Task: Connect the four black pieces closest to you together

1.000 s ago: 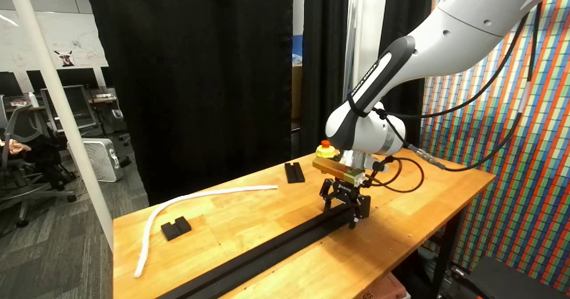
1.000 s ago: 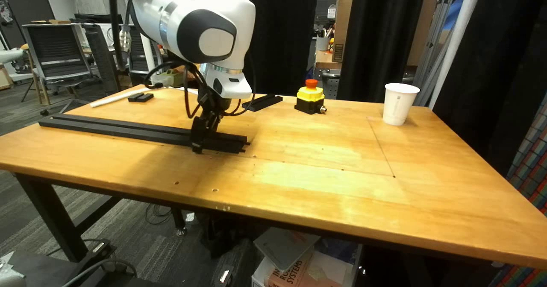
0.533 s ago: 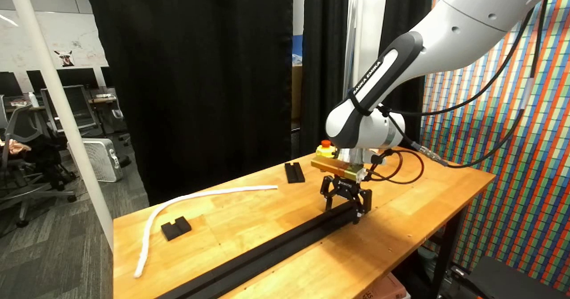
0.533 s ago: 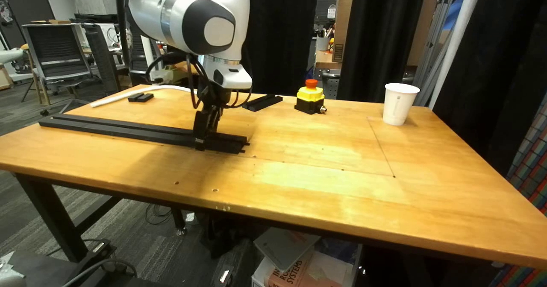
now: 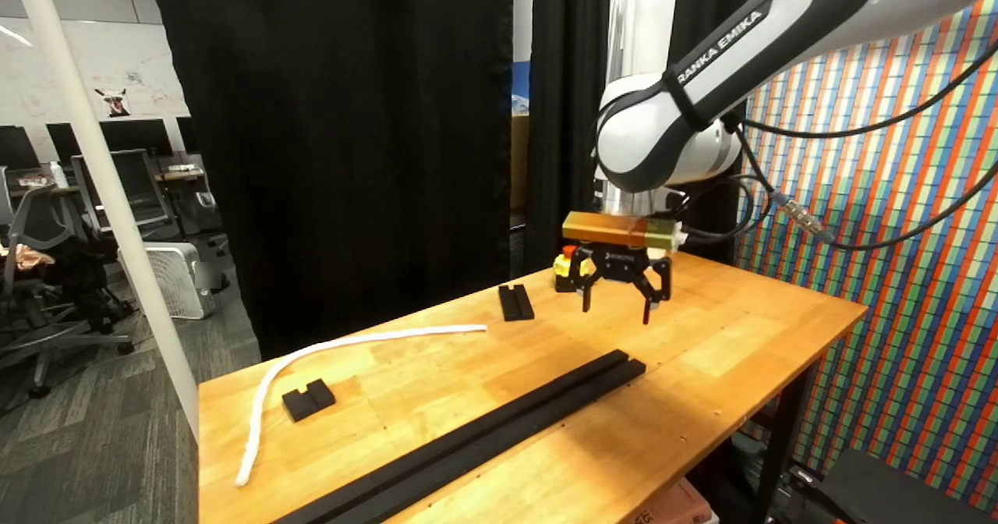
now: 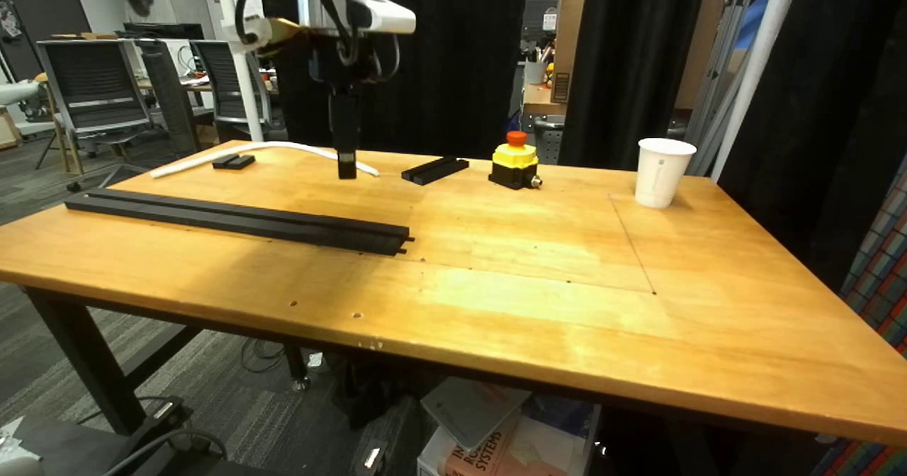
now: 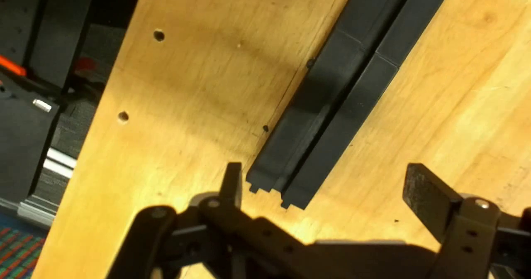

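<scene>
The black pieces lie end to end as one long grooved black bar [image 5: 507,440] on the table. It shows whole in an exterior view [image 6: 241,222]; its far part is cut off in the wrist view [image 7: 307,117]. A thin seam crosses it there, with no visible gap. Small pegs stick out of its near end. Seams between the other pieces are too faint to tell. My gripper [image 5: 617,312] is open and empty, high above the table near the pegged end. It also shows in the wrist view [image 7: 323,167], its fingers wide apart, and edge-on in an exterior view [image 6: 347,170].
Two small chunky black blocks [image 5: 308,400] [image 5: 515,302] and a curved white strip [image 5: 359,340] lie beyond the bar. A yellow emergency stop with a red button [image 6: 515,157] and a white paper cup [image 6: 663,171] stand on the table. Black curtains hang behind.
My gripper has risen from around the bar's pegged end, where its fingers straddled it, to well above the table. The bar has stayed in place.
</scene>
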You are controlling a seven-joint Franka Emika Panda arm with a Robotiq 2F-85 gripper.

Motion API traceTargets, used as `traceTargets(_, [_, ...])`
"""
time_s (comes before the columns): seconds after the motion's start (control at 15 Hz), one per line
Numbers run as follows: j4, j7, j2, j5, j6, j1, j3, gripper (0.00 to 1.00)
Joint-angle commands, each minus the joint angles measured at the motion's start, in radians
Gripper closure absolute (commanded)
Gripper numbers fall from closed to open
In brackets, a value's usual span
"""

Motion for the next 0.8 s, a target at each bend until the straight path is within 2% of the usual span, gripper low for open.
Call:
traceTargets(0.0, [-0.084, -0.204, -0.236, -0.019, -0.12, -0.019, -0.006, 0.0])
traceTargets(0.27, [-0.146, -0.477, -0.465, -0.017, -0.284, -0.05, -0.033, 0.0])
traceTargets(0.47, [-0.165, -0.673, -0.635, -0.026, -0.454, -0.093, -0.059, 0.0])
traceTargets(0.73, [-0.172, -0.841, -0.849, -0.093, -0.657, -0.154, -0.078, 0.0])
